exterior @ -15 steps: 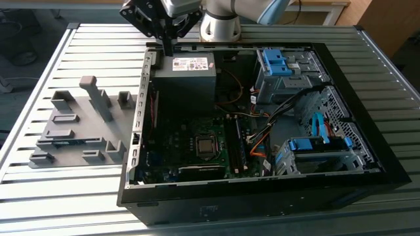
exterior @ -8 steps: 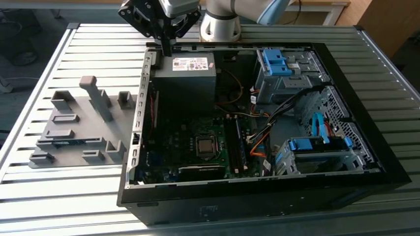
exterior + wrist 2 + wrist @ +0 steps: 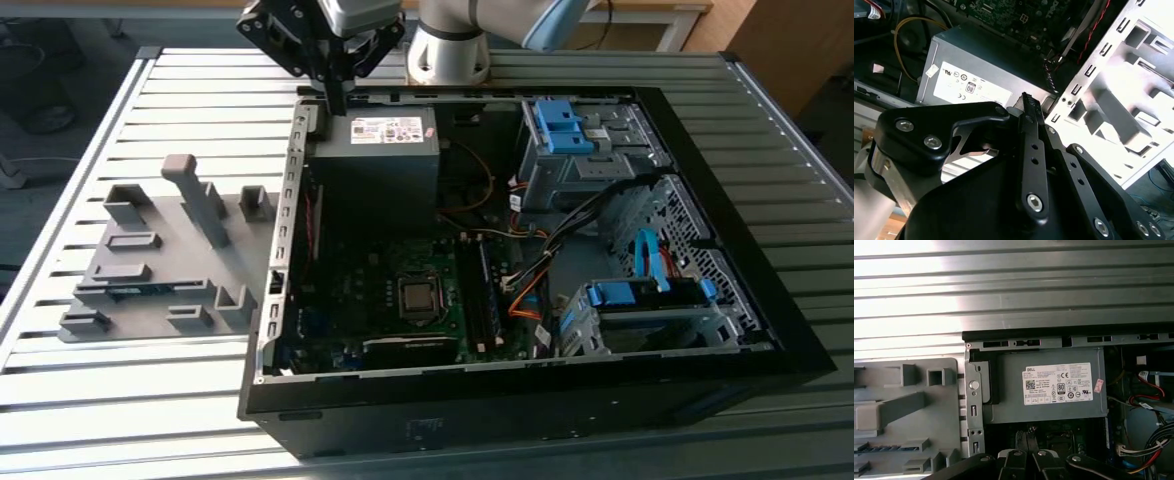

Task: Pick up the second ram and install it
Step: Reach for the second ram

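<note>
Second ram (image 3: 136, 291), thin blue-green stick, rests in fixture (image 3: 187, 268).

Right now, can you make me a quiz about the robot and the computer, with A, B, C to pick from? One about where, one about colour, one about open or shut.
1. The gripper hangs above: A the power supply's corner; B the grey tray; C the table's near edge.
2. The drive-bay clips are: A red; B yellow; C blue.
3. The computer case is: A closed up; B open, insides showing; C covered with a cloth.

Answers: 1 A, in the exterior view it hangs over the case wall beside the power supply. 2 C, they look bright blue. 3 B, the motherboard shows inside.
</note>
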`<state>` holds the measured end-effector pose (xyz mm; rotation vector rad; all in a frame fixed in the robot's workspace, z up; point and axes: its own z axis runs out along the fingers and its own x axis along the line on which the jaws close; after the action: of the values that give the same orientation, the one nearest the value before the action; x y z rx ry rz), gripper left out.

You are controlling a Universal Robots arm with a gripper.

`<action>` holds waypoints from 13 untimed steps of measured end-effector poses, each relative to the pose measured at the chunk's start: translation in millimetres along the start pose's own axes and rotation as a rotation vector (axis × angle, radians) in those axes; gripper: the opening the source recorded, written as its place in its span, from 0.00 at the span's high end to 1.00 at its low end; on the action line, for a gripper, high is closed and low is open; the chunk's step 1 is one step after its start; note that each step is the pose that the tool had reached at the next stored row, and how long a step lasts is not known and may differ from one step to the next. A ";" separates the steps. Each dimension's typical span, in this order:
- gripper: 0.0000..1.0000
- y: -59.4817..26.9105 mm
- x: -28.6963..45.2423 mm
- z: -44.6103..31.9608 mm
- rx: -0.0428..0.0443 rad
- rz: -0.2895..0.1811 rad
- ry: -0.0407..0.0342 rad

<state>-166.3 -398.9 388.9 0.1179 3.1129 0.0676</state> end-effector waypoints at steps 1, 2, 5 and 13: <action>0.89 0.0 0.3 0.1 0.0000 0.000 0.0001; 0.89 0.0 0.5 0.1 0.0000 0.000 0.0001; 0.89 -0.1 1.4 0.3 0.0000 0.000 0.0002; 0.89 -0.4 4.2 0.7 0.0000 0.000 0.0002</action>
<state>-170.4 -398.9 388.1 0.1180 3.1131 0.0676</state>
